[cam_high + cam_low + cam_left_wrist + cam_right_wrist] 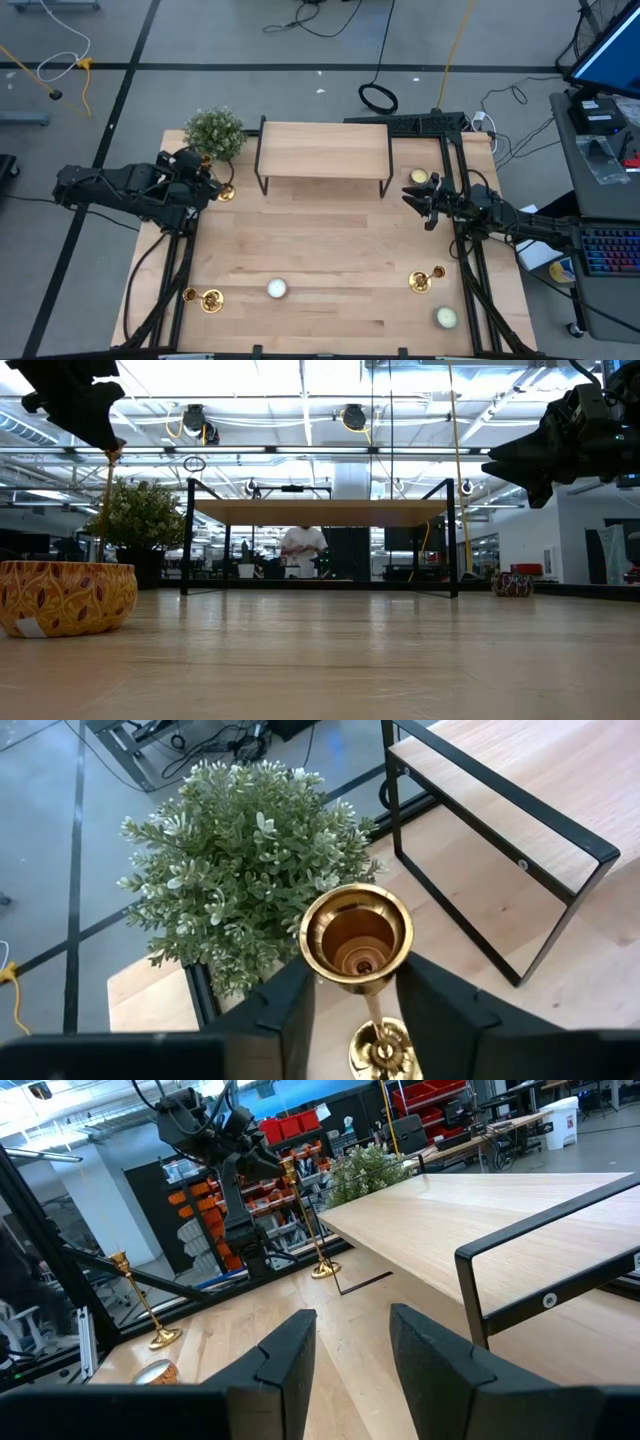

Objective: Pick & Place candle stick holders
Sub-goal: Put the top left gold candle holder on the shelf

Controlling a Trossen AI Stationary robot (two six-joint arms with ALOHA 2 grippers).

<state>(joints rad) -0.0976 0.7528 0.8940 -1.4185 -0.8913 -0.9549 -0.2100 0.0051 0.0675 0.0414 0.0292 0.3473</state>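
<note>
Left gripper (355, 1010) closing around a gold candlestick (358, 942) stem beside the plant (235, 880) — base on table (330, 250). Right gripper (350, 1345) parted, holding nothing — near the shelf (324, 150).

Three gold candle stick holders: one (224, 190) by the plant, one (207, 298) near the front left corner, one (424, 280) at right. Three short round candles (277, 289), (446, 317), (420, 177). One bushy green plant (214, 131). One raised wooden shelf (324, 148) on the counter (320, 240).
</note>
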